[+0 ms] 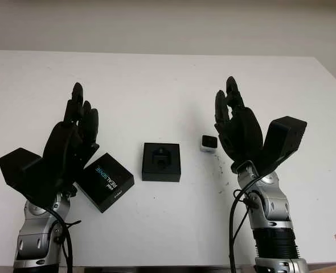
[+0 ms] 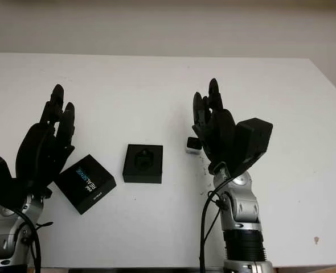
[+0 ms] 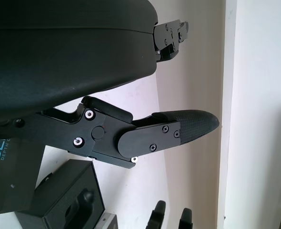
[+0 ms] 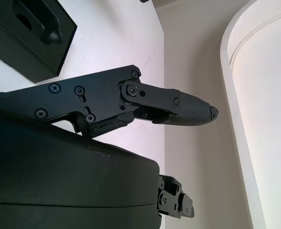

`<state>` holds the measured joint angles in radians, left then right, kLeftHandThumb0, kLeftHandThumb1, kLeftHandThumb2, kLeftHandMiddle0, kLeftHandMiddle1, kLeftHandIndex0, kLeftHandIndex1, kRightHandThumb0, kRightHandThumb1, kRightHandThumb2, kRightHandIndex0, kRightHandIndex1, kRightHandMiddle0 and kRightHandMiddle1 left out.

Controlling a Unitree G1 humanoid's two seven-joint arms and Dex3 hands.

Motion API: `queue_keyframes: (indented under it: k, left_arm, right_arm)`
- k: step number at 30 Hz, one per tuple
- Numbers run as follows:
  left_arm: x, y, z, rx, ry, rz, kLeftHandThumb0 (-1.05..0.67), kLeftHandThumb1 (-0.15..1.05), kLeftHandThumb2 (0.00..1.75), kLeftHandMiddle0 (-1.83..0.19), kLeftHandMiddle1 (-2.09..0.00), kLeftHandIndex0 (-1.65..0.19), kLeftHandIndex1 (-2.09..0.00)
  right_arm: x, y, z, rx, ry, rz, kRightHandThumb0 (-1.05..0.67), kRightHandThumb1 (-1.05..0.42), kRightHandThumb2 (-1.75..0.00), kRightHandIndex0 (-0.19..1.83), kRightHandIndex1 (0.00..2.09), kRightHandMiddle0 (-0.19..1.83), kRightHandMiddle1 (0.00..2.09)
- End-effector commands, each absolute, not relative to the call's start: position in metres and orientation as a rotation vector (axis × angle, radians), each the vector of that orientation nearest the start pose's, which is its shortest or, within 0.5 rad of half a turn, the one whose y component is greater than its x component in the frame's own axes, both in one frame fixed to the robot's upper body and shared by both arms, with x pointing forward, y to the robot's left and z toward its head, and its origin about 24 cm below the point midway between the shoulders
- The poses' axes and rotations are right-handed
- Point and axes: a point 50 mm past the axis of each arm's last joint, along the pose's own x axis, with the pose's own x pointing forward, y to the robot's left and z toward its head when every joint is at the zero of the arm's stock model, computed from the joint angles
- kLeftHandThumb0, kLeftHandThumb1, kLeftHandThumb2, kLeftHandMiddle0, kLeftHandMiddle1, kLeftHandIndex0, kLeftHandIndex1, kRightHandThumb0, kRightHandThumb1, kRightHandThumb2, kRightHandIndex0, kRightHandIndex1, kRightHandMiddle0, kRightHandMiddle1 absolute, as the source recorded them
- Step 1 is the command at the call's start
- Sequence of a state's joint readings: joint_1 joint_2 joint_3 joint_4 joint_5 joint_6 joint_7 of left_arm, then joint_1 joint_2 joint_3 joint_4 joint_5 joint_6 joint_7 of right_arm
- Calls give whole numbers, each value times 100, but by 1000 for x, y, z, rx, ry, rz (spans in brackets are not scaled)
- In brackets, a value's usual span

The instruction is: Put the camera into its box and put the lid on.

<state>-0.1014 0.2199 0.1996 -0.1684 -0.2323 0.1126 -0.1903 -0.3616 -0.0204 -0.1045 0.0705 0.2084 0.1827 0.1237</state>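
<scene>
Both released and raised over the table (image 1: pixel 156 85): left hand (image 1: pixel 71 142) by lid (image 1: pixel 105 181), right hand (image 1: pixel 239 133) beside camera (image 1: pixel 208 143), box (image 1: pixel 162 162) between.

Table (image 1: pixel 156 85): plain white. Box (image 1: pixel 161 162): matte black, black moulded insert. Lid (image 1: pixel 106 181): black, white and cyan lettering. Camera (image 1: pixel 208 143): white body, black face. Left robot hand (image 1: pixel 77 128) and right robot hand (image 1: pixel 232 116): black; forearms silver.
</scene>
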Motion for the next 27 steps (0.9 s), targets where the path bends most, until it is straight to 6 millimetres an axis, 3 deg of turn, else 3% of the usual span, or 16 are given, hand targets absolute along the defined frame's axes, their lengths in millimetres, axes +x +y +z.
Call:
queue_keyframes:
  k: [1,9,12,13,18,22,24,27]
  left_arm:
    - [268,213,113,-1,-207,-64,-70,105,59,19,0,19,0]
    - [268,210,109,-4,-205,-56,-69,105,61,19,0,19,0]
    - [265,209,106,-12,-199,-50,-70,105,61,19,0,19,0]
    - [264,210,106,-13,-200,-49,-70,105,61,19,0,19,0]
    - [265,213,106,-27,-207,-35,-69,105,60,19,0,19,0]
    - [266,212,106,-27,-202,-38,-70,105,60,19,0,19,0]
    - [266,210,106,-20,-199,-42,-70,105,60,19,0,19,0]
    - [265,209,106,-20,-198,-40,-70,105,60,19,0,19,0]
  right_arm:
    - [320,-141,115,180,-139,168,-65,-105,-55,-19,0,-19,0]
    - [318,-144,112,189,-123,164,-64,-105,-54,-19,0,-18,1]
    - [317,-149,114,179,-123,160,-64,-105,-46,-16,3,-14,3]
    - [317,-151,116,177,-129,162,-62,-105,-35,-13,4,-9,6]
    - [328,-161,140,-105,-236,124,-60,-99,-8,14,17,12,21]
    - [340,-170,154,-368,-267,159,-51,-90,-4,25,21,-3,64]
    - [345,-175,162,-509,-259,189,-50,-87,-5,28,22,2,59]
    - [351,-181,169,-642,-230,224,-51,-83,-5,32,19,16,36]
